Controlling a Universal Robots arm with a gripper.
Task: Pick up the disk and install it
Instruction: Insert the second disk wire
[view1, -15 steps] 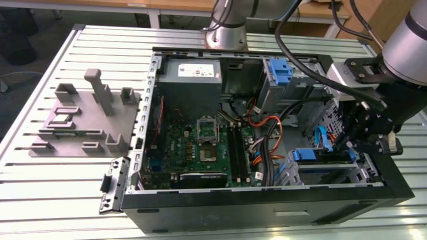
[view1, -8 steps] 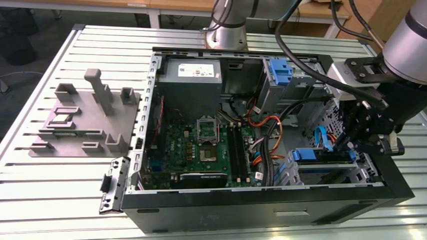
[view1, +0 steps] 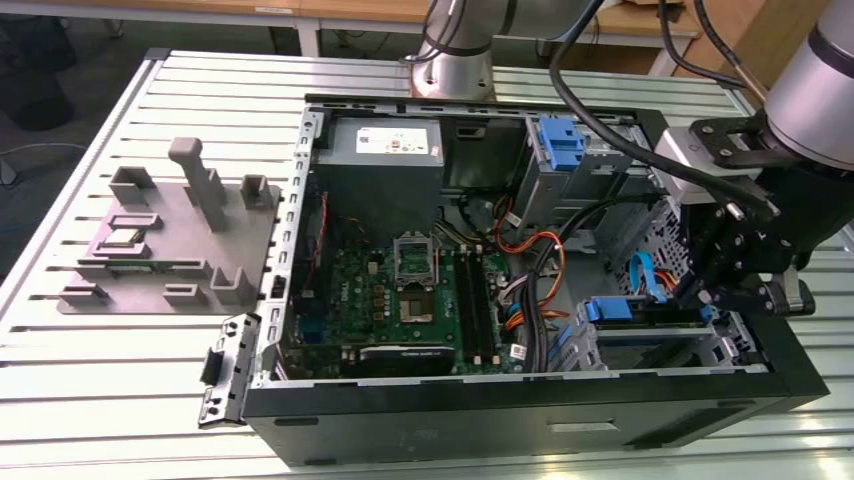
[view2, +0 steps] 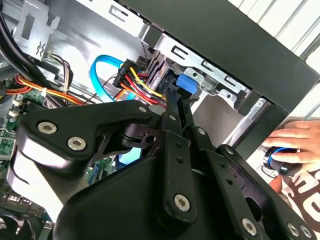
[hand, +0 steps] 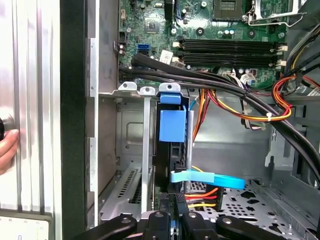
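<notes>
- My gripper (view1: 727, 290) hangs at the right of the exterior view, over the drive cage (view1: 654, 335).
- The disk (hand: 172, 145) stands on edge in its bay at centre of the first wrist view, blue carrier tab up.
- My fingers (view2: 176, 107) look pressed together against the disk's end.
- In the second wrist view, a person's hand (view2: 295, 142) rests outside the computer case (view2: 220, 35), lower right.

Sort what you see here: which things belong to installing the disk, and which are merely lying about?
Belonging to the job: disk in blue carrier, standing in the drive cage; gripper close by it.
Lying about: grey fixture plate on the table; power supply; person's hand outside the case.
</notes>
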